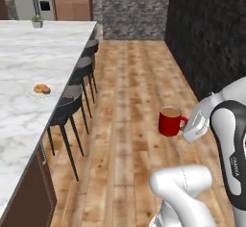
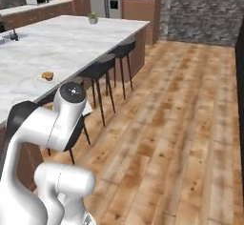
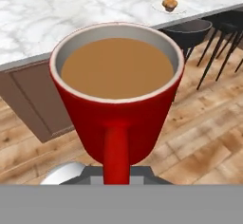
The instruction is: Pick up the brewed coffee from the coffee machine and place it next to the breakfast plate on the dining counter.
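Here the red mug is up in the air over the wooden floor, upright and nearly full of light brown coffee. The gripper pinches it by the handle. Off to the left, well apart, the breakfast plate with its pastry sits on the dining counter, above dark stools.

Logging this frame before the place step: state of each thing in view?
Mug: upright, full of coffee, held above the floor by its handle.
Gripper: at the mug's handle; jaws hidden.
Plate: on the marble counter, carrying a pastry.
Stools: tucked along the counter's edge.
Potted plant: upright at the counter's far end.
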You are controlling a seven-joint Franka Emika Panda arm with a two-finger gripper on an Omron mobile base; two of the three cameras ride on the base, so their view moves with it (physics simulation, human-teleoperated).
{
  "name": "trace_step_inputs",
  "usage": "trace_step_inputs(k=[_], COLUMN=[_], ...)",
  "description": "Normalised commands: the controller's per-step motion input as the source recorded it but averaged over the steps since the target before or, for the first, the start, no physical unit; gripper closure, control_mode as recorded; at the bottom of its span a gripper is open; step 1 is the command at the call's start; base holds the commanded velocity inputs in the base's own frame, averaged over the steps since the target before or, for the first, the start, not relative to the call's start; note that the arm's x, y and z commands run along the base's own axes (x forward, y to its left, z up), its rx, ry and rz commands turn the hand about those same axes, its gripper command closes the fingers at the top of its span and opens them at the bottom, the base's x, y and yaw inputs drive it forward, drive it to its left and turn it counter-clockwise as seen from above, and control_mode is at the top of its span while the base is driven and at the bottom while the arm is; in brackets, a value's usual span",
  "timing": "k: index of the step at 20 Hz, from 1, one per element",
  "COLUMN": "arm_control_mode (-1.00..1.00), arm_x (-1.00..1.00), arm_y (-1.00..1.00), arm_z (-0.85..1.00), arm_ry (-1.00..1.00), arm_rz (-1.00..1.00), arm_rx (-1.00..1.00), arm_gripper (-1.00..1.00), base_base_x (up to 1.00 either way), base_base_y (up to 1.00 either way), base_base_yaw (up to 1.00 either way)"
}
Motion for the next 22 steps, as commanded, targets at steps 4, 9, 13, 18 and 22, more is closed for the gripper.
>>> trace_step_inputs(k=[4, 9, 13, 18, 22], arm_control_mode=[1.0, 1.0, 1.0, 1.0, 1.0], arm_x=[0.0, 0.0, 0.0, 0.0, 0.0], arm_y=[0.0, 0.0, 0.0, 0.0, 0.0], arm_z=[0.0, 0.0, 0.0, 0.0, 0.0], arm_ry=[0.0, 0.0, 0.0, 0.0, 0.0], arm_rz=[0.0, 0.0, 0.0, 0.0, 0.0], arm_rx=[0.0, 0.0, 0.0, 0.0, 0.0], arm_gripper=[1.0, 1.0, 1.0, 1.0, 1.0], base_base_x=[1.0, 1.0, 1.0, 1.0, 1.0], base_base_y=[-0.47, -0.41, -0.56, -0.66, -0.53], base_base_yaw=[0.52, 0.53, 0.5, 0.48, 0.49])
